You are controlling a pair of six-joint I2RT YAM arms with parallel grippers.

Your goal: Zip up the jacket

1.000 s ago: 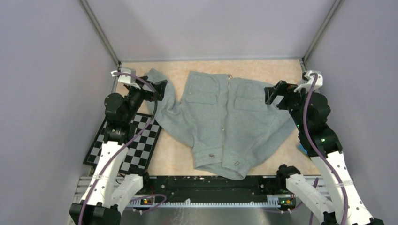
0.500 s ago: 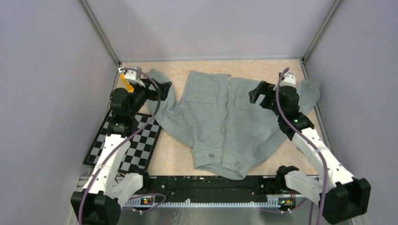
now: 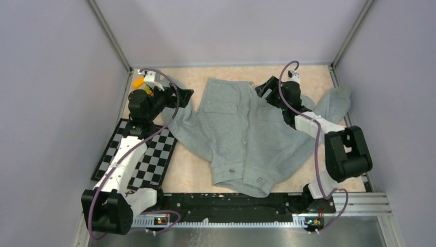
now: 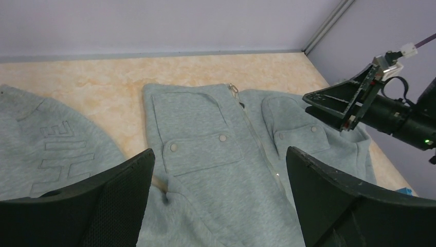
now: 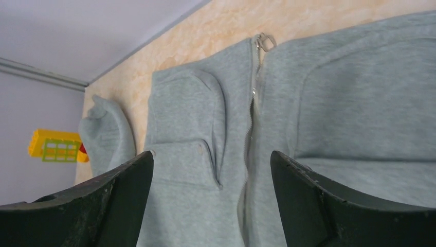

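You are looking at the jacket (image 3: 241,139) lying flat, front up, on the worktop (image 3: 193,171). The zipper (image 5: 252,118) is appearing closed up to the pull (image 5: 263,41) at the collar (image 3: 226,82), so probably little is remaining. Both claws are standing apart, gripping nothing: the left claw (image 4: 218,206) near a sleeve (image 4: 46,149), the right claw (image 5: 211,206) over the collar. The hem (image 3: 239,182) is showing too small to judge.

Soft, even overhead light, moderately bright – no glare, no hard shadows. Top view sharp, walls lean outward from wide-angle; faint shadow under the jacket (image 3: 241,139) hem. Wrist views – near fingers (image 4: 355,206) dark, soft-focus; right wrist fabric slightly blurred toward the right edge
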